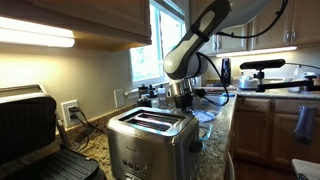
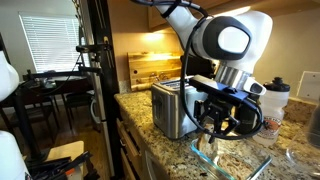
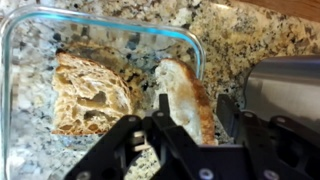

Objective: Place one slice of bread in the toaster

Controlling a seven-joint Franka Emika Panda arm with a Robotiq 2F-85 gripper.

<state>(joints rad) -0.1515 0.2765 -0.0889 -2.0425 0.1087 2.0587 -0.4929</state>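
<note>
The end effector [image 3: 192,108] is hovering over a clear glass container [image 3: 8,90] that is sitting on the speckled granite worktop [image 3: 240,30]. In the wrist view this container is holding two pieces of bread. One flat slice [image 3: 90,95] is lying on the bottom toward the left side. The slice of bread [image 3: 185,85] nearer the middle is standing tilted on its edge. The end effector's dark fingers [image 3: 160,108] are standing spread apart, one on each side of this tilted slice. Whether the pads are touching the crust cannot be told. The toaster [image 3: 285,90] is standing just beside the container, and its steel wall is showing at the right of the wrist view. In an exterior view the toaster [image 1: 150,135] is showing its two long top slots, with nothing sticking out of them.
</note>
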